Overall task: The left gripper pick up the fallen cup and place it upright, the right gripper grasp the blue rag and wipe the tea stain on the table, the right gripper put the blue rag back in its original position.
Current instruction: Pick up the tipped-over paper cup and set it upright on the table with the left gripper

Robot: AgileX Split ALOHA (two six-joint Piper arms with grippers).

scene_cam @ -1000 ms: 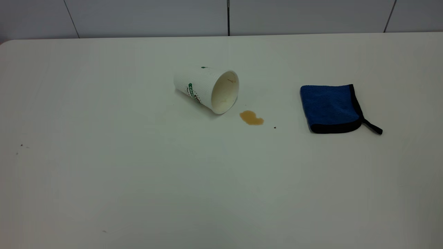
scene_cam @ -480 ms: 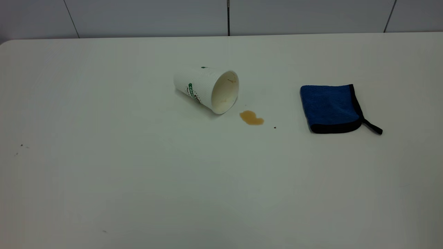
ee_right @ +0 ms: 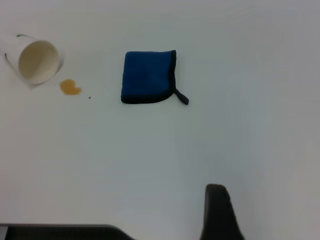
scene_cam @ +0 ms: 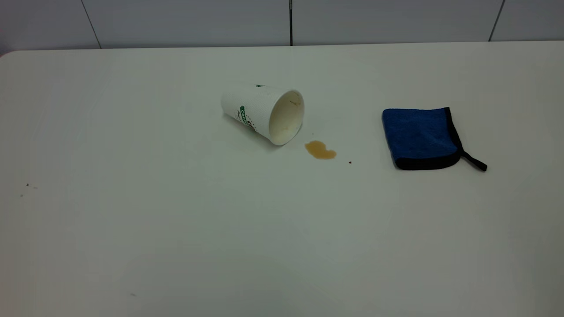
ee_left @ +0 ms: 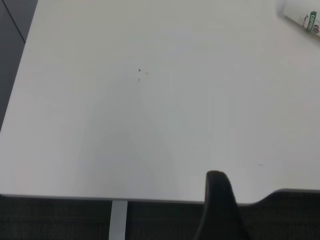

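Opening state, exterior view. The fallen cup (scene_cam: 263, 113) lies on its side at upper centre of the bench (scene_cam: 176, 229), its open mouth turned toward the lower right of the frame; the tea stain (scene_cam: 320, 150) sits just beside the rim, apart from it, with a tiny dark speck (scene_cam: 350, 162) a little farther right. The blue rag (scene_cam: 419, 137) lies folded at right of centre, well apart from the stain, its black loop tail trailing toward the right edge. Nothing has shifted across the last second: cup, stain and rag lie exactly as before, and neither of my arms enters this view. In each wrist view only one dark finger of my left jaws (ee_left: 220, 210) and of my right jaws (ee_right: 220, 212) shows, so I cannot tell how wide either stands. I judge that no step has begun; righting the cup comes first.
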